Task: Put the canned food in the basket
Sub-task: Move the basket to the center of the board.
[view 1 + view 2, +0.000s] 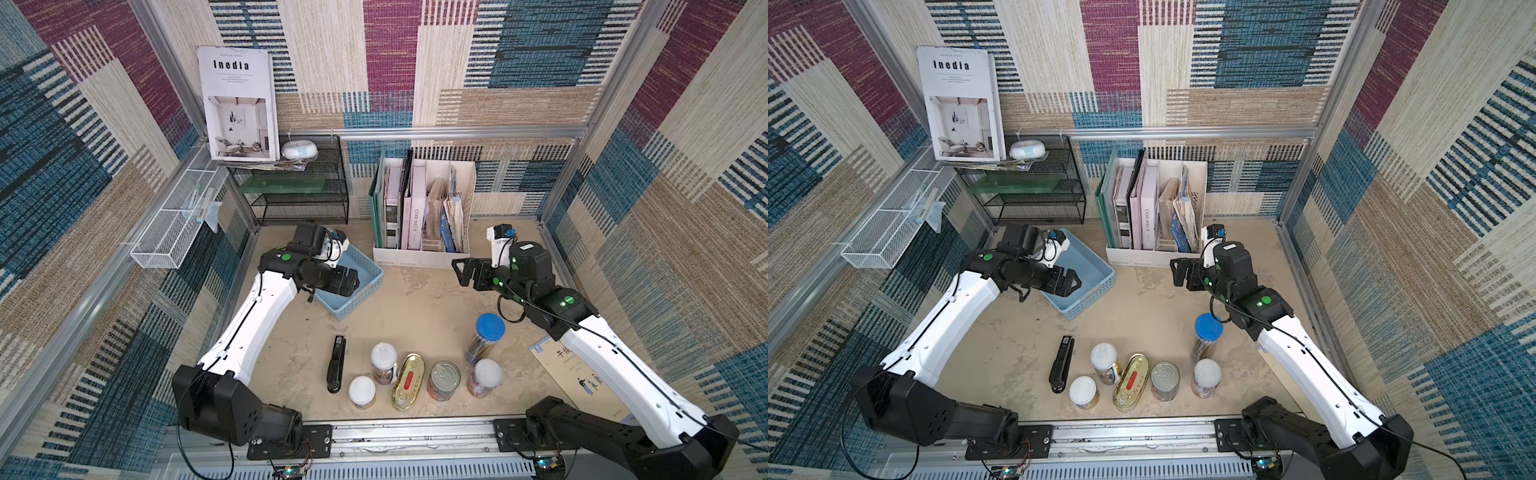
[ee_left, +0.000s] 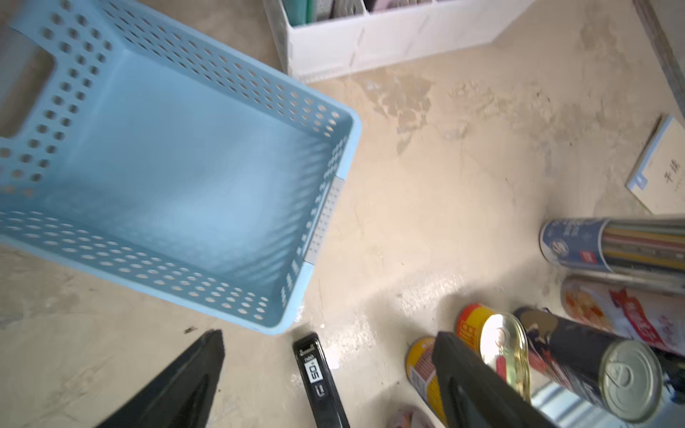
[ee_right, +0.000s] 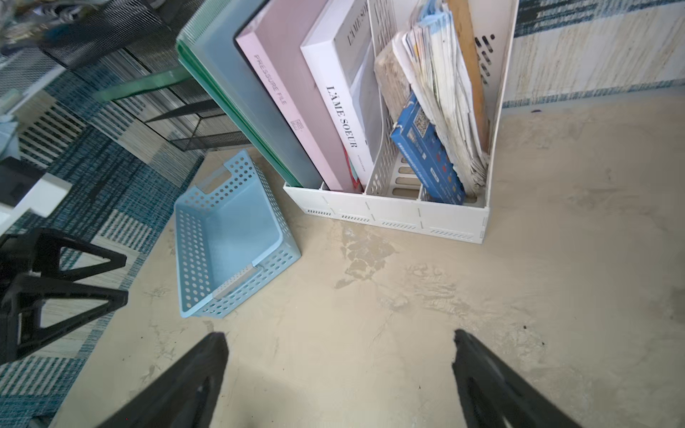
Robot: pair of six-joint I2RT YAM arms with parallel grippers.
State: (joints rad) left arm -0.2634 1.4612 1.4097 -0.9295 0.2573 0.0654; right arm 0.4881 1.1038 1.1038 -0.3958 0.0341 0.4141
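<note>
Basket (image 1: 363, 296) sits skewed at 10 o'clock on tabletop (image 1: 415, 307). All five cans outside it, in row along 6 o'clock edge: small white-lidded can (image 1: 361, 390), white-lidded jar (image 1: 383, 361), oval gold tin (image 1: 408, 381) lying flat, pull-tab can (image 1: 444, 380), domed white-lidded can (image 1: 486, 376). Stapler (image 1: 336, 368) at 9 o'clock of row. Blue-lidded tube (image 1: 486, 338) at 12 o'clock of domed can. Left fingers (image 2: 178, 389) released, spread, seemingly above basket's 7 o'clock wall; height unclear. Right fingers (image 3: 166, 400) released, spread wide, at 2 o'clock over bare tabletop, just beside file organiser (image 1: 419, 257).
</note>
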